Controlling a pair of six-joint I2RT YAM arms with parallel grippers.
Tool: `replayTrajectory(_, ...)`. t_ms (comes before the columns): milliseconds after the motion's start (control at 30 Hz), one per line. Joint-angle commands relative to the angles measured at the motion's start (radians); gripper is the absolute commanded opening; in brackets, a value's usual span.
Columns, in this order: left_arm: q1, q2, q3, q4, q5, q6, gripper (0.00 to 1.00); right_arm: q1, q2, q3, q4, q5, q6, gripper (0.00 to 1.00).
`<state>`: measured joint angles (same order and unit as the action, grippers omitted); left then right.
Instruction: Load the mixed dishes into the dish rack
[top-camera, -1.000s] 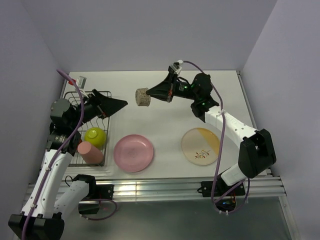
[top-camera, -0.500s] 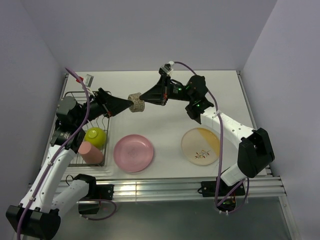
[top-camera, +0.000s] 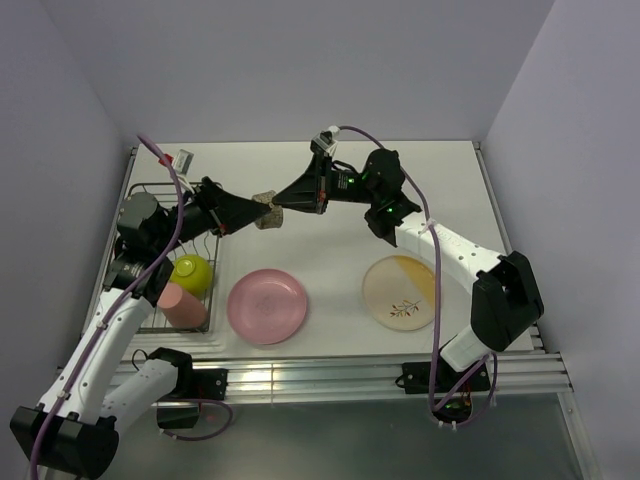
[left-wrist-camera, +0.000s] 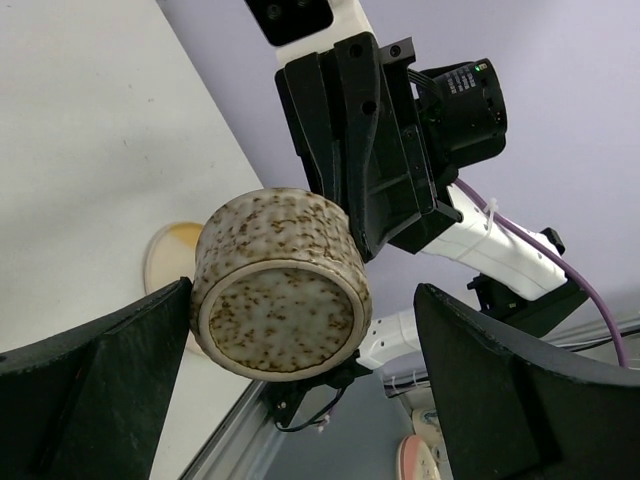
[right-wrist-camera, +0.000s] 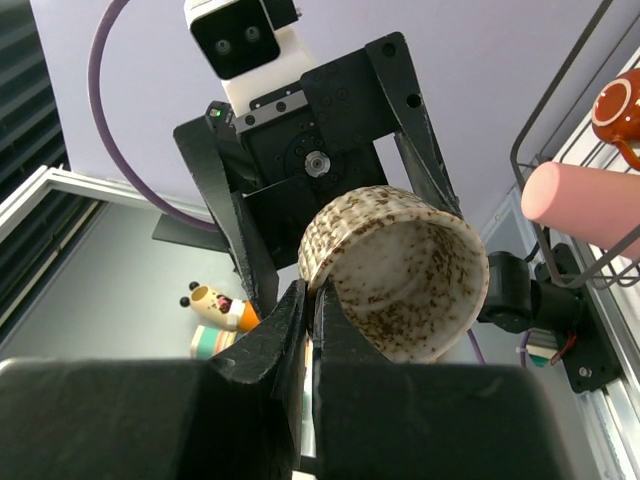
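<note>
Counting from here: two plates, two cups, one bowl, one mug. My right pincer (right-wrist-camera: 310, 300) is clamped on the wall of the small grey-tan cup (left-wrist-camera: 280, 285), holding it in mid-air above the surface (top-camera: 330, 250). My left pincer (top-camera: 250, 212) is spread wide, one finger on either side of that cup; I can't tell if it's touching. The dish rack (top-camera: 160, 185) on the left holds the lime-green bowl (top-camera: 190, 272), salmon-pink cup (top-camera: 180, 307) and dark red-orange mug (right-wrist-camera: 620, 105). The pink plate (top-camera: 267, 306) and cream-and-orange plate (top-camera: 401, 291) lie flat and well apart. One white surface, plain lilac walls (top-camera: 300, 70).
</note>
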<state>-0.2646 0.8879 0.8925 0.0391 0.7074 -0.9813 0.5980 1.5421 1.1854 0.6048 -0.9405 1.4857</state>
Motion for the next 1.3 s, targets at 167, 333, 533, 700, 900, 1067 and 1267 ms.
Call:
replayTrajectory(167,-0.007,0.003,0.051,0.001,-0.025,0.02,0.89,0.008,-0.016,0.069,-0.052,0.017,-0.085,0.0)
replayTrajectory(333,-0.015,0.014,0.068,-0.036,-0.039,0.033,0.76,0.011,-0.019,0.091,-0.126,0.035,-0.148,0.0)
replayTrajectory(533,-0.025,0.025,0.085,-0.036,-0.051,0.03,0.43,0.019,-0.013,0.1,-0.122,0.034,-0.142,0.0)
replayTrajectory(700,-0.051,0.042,0.144,-0.155,-0.109,0.067,0.0,0.023,-0.008,0.154,-0.23,0.049,-0.218,0.14)
replayTrajectory(900,-0.059,0.0,0.22,-0.352,-0.336,0.13,0.0,0.014,-0.019,0.18,-0.378,0.098,-0.298,0.99)
replayTrajectory(1067,-0.059,-0.027,0.279,-0.502,-0.527,0.139,0.0,-0.043,-0.083,0.186,-0.612,0.213,-0.433,1.0)
replayTrajectory(1267,-0.059,-0.029,0.388,-0.751,-0.919,0.047,0.0,-0.084,-0.137,0.298,-1.049,0.58,-0.635,1.0)
